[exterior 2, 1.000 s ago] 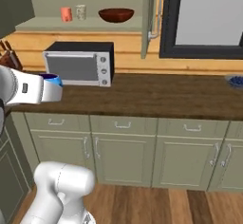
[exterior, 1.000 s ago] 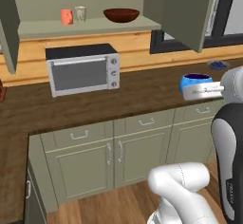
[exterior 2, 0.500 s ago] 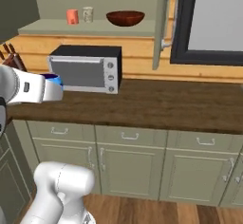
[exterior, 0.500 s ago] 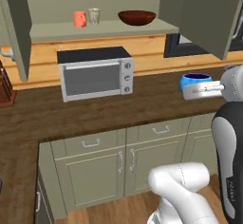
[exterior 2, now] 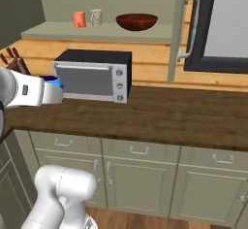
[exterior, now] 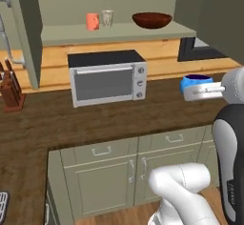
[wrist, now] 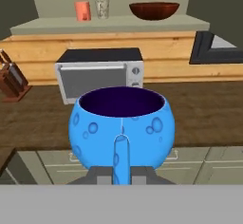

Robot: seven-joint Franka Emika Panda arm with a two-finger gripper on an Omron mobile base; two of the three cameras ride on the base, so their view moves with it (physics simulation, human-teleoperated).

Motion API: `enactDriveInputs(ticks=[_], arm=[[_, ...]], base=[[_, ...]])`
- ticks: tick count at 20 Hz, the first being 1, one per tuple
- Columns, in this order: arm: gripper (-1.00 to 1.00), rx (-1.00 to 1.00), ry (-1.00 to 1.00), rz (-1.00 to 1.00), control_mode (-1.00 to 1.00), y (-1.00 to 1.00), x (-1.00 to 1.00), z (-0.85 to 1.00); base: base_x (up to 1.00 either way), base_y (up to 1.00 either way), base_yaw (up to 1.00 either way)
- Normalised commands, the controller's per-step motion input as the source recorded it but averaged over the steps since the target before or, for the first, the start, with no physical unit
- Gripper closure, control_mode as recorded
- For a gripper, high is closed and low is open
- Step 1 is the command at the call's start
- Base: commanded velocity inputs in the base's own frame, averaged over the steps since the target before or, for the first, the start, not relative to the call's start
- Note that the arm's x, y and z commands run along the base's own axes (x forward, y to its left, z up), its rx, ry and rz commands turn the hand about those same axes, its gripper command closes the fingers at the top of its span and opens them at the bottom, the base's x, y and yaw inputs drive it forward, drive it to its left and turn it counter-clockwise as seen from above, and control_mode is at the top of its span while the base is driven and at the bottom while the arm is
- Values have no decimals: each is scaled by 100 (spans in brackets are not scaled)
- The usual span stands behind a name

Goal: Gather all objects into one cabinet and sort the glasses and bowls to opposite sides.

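Gripper is clamped on the blue mug's handle, which runs down the near outer wall in the hand view. Mug sits upright and level, opening up, nothing visible inside. In the left base view it rides at the end of the arm above the counter, off to the right of the microwave and well below the shelf.

Cabinet is open above the microwave. On its shelf: orange cup and tumbler side by side at the left, red-brown bowl alone toward the right, a clear gap between tumbler and bowl.

My read: this is the carry stage, and the blue mug is not the last piece to go up. It belongs on the left, next to the orange cup and tumbler.

To do it well:
- lift until the mug's base clears the shelf lip before moving in; the microwave top is directly under the path
- keep it level, since the pinch is on the handle only and it could swing
- aim for bare shelf just beside the cups, not on their rims
- watch the open door on the right on the way in
- set it down flat before releasing
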Motion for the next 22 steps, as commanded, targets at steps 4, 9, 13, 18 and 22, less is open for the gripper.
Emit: enactDriveInputs(ticks=[4, 9, 13, 18, 22], arm=[[100, 0, 0, 0, 100, 0, 0, 0], [100, 0, 0, 0, 100, 0, 0, 0], [100, 0, 0, 0, 100, 0, 0, 0], [100, 0, 0, 0, 100, 0, 0, 0], [100, 0, 0, 0, 100, 0, 0, 0]], base=[[64, 17, 4], [50, 24, 3], [39, 32, 5], [37, 35, 3], [32, 35, 1]])
